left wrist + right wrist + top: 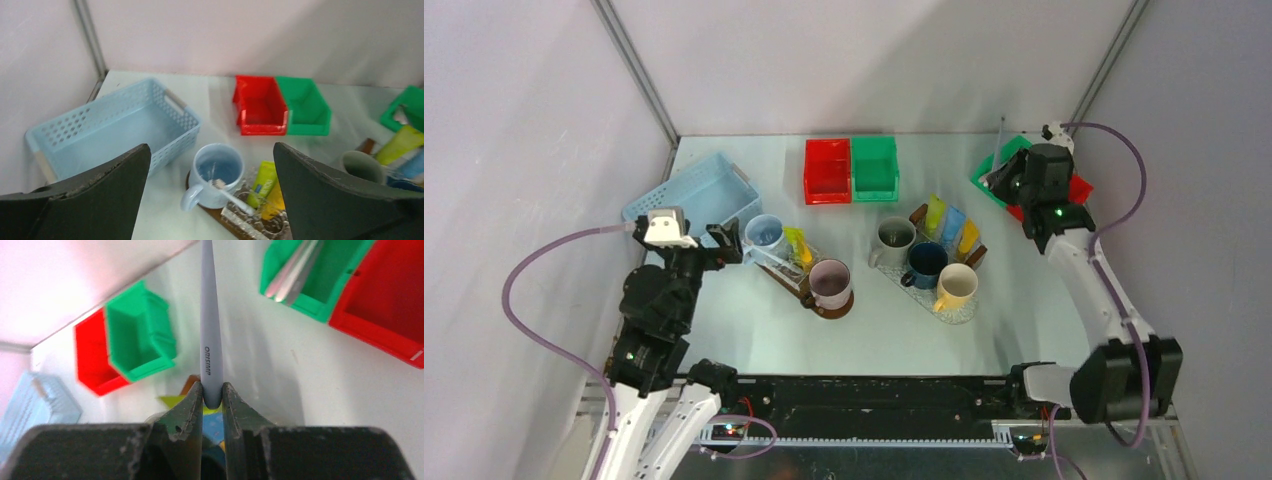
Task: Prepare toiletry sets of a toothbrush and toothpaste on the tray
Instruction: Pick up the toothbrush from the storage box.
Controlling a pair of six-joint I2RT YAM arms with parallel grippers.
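1. The right tool [212,390] is clamped on the butt end of a grey toothbrush [210,330], which stands straight out from it; seen from above, the pair sits at 2 o'clock on the table [754,330], over a green bin [320,290] with spare brushes [292,275] in it; a red bin [385,305] lies beside that one.
2. The left tool [211,147] is spread wide with nothing between its fingers; it hovers at 9 o'clock on the table, close to a pale blue mug [212,199].
3. A second toothbrush [235,197] leans in that mug, bristle end inside; a lime tube [263,182] lies at the mug's 3 o'clock, on the left tray [235,220].
4. The right tray [964,312], right of centre, carries three mugs [924,262]; a green tube [935,214], a light blue tube [952,224] and an orange tube [968,236] lie along its 1 o'clock side.
5. A blue basket [100,130] sits at 10 o'clock.
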